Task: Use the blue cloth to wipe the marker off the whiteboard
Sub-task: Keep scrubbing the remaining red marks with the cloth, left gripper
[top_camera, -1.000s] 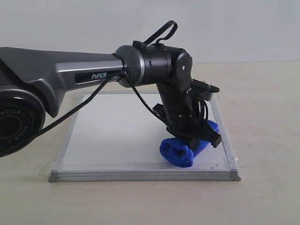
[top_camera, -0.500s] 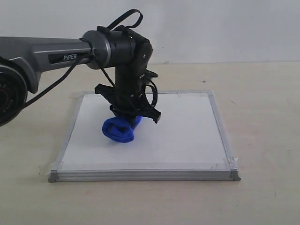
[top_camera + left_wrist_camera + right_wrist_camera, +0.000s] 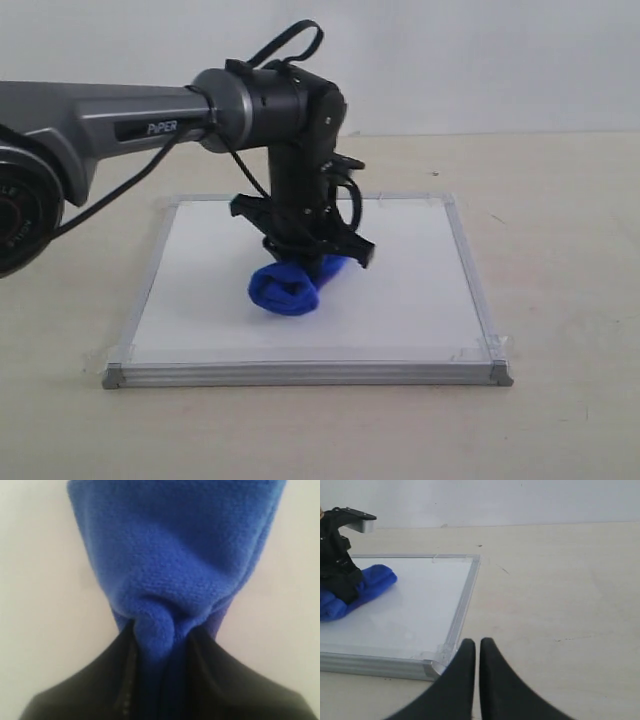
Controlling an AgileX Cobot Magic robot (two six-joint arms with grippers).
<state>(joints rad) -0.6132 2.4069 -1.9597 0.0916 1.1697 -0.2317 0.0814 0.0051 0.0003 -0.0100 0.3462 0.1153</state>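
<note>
Whiteboard (image 3: 420,290) mid: blue cloth (image 3: 285,290) hides L jaws' tips.

Brand word on the left arm: "PiPER"

In the exterior view, the white lettering "PiPER" (image 3: 160,128) runs along a dark strip on the side of the silver-grey forearm link (image 3: 90,108). It sits up the arm from the left gripper (image 3: 303,268), just behind the black wrist joint (image 3: 285,105). Farther back from the gripper, at the frame's edge, the round black joint housing (image 3: 22,225) carries faint pale letters around its rim, which are cut off and too blurred to read.
</note>
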